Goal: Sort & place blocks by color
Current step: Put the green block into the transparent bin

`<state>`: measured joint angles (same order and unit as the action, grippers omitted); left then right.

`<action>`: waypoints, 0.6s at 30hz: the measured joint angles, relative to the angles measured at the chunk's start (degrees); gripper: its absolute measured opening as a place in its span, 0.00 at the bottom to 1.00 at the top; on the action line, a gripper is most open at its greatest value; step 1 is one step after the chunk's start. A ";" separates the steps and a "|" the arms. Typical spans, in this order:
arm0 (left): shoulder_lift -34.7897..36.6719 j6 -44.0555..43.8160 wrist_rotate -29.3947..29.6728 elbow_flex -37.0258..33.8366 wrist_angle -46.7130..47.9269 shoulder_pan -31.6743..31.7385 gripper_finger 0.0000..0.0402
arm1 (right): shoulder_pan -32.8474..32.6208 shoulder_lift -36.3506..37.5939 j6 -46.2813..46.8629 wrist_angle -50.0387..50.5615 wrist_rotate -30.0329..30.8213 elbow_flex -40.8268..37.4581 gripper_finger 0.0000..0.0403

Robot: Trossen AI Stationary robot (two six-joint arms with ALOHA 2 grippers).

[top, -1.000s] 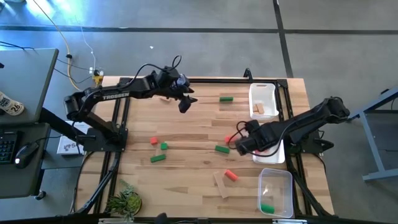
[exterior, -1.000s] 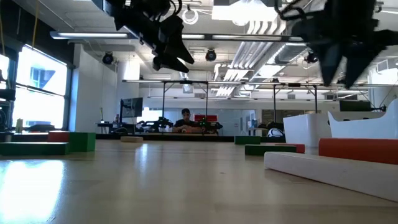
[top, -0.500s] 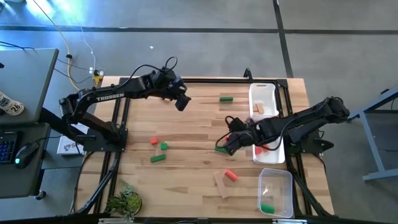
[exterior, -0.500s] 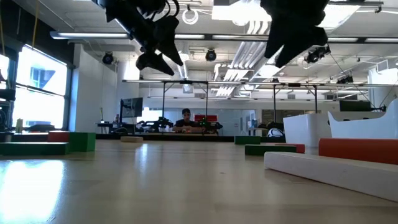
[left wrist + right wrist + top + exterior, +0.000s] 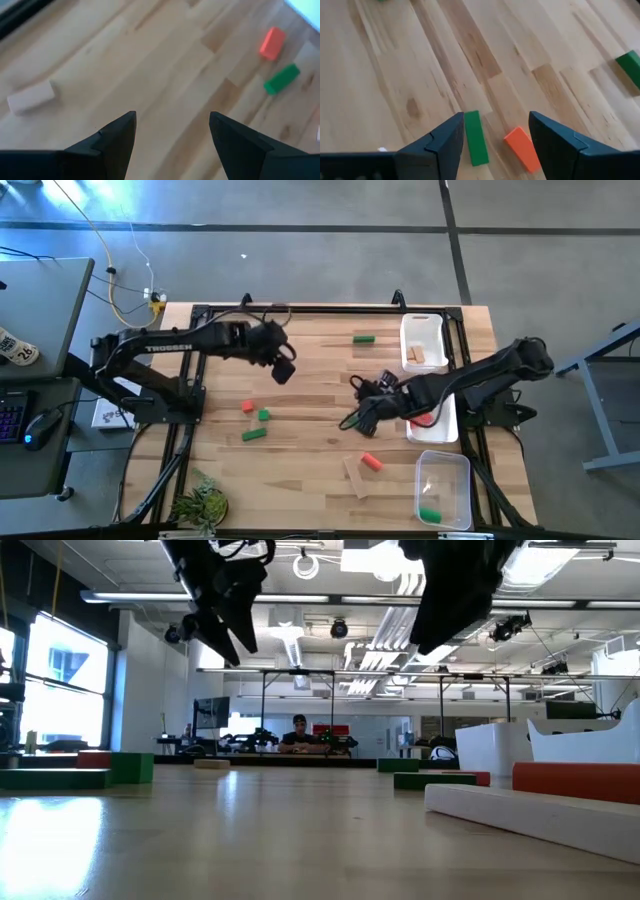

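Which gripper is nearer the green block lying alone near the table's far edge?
The right gripper looks nearer. The left gripper hovers open off one side of the green block; the right gripper, also open, hangs nearer the front, mid-table.

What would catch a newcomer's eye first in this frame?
Two dark arms reach over the wooden table: the left end effector hangs open near the back left, and the right end effector hangs open just above a green block and a red block mid-table. Coloured blocks lie scattered, and a white tray sits at the back right.
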<state>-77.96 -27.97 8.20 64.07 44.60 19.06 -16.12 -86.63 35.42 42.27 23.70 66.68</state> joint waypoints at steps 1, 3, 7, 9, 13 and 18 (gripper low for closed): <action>0.26 -0.97 0.59 0.00 1.21 -1.12 0.59 | 0.00 -1.06 -0.59 -0.53 -0.12 -0.01 0.52; 0.74 -2.95 1.52 0.00 2.51 -3.57 0.59 | -0.02 -3.22 -1.75 -1.44 -0.36 -0.01 0.52; 1.28 -6.26 2.53 -0.02 4.09 -7.89 0.59 | 0.02 -7.17 -4.53 -2.69 -2.13 -0.01 0.52; 1.41 -7.90 3.14 -0.02 4.13 -9.78 0.59 | 0.01 -8.84 -7.04 -3.54 -3.04 -0.03 0.52; 1.36 -9.59 3.41 -0.02 4.28 -12.66 0.59 | 0.10 -11.56 -13.26 -4.05 -3.44 -0.03 0.52; 1.34 -10.88 5.41 -0.02 4.28 -14.78 0.59 | 1.08 -13.32 -19.97 -4.09 -6.04 -0.03 0.52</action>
<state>-76.62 -38.85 13.61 64.05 48.88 4.28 -15.04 -99.95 15.45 38.17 17.67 66.65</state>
